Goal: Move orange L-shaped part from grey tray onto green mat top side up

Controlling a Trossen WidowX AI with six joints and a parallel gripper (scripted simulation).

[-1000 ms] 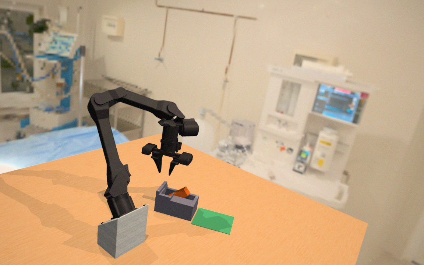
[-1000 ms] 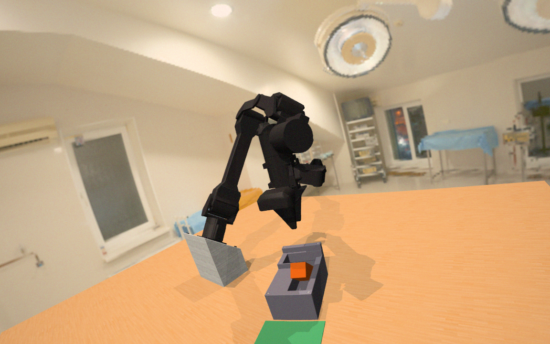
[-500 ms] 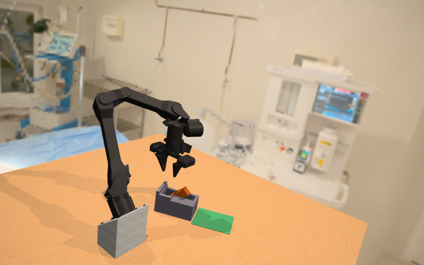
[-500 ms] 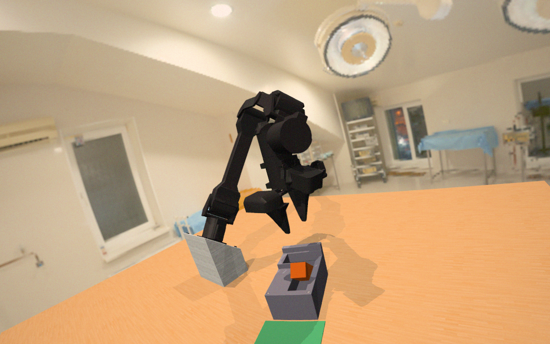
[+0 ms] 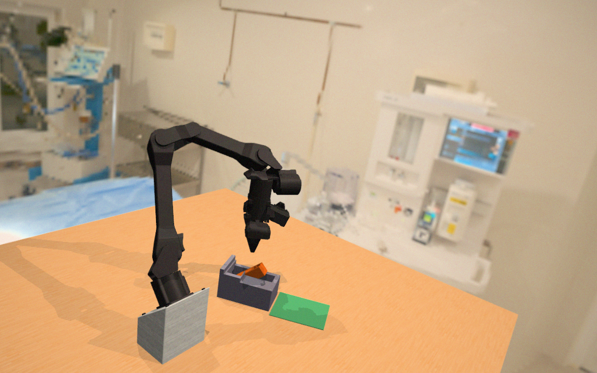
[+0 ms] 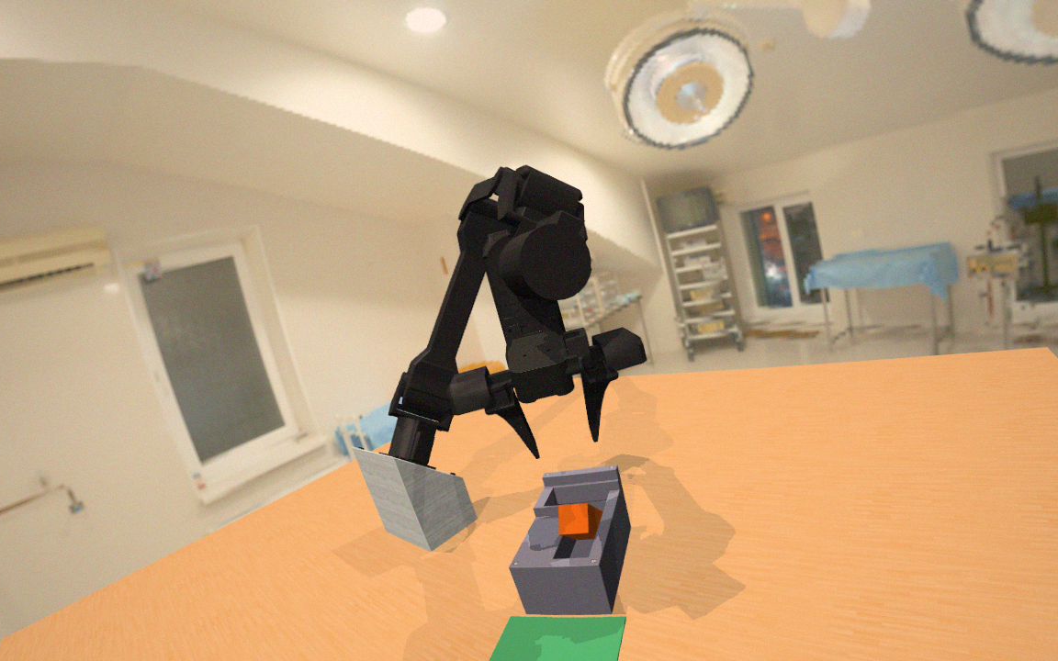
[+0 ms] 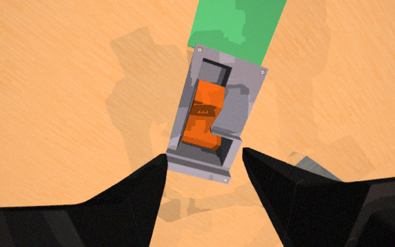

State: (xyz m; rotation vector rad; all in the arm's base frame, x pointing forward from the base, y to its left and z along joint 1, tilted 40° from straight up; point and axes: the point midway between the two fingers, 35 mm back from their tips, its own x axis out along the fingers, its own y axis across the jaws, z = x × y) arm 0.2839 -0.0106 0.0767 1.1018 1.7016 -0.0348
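The orange L-shaped part (image 5: 255, 270) (image 6: 579, 519) (image 7: 204, 113) lies tilted in the pocket of the grey tray (image 5: 245, 292) (image 6: 553, 588) (image 7: 197, 168). One end sticks up above the tray's rim on the side toward the green mat (image 5: 300, 311) (image 6: 561, 639) (image 7: 238, 27). My gripper (image 5: 253, 249) (image 6: 564, 448) (image 7: 204, 156) is open and empty. It hangs well above the tray, over the tray's end that is away from the mat.
The arm's grey base block (image 5: 173, 324) (image 6: 418, 501) stands on the wooden table (image 5: 407, 324) beside the tray. The mat touches the tray's far end in the wrist view.
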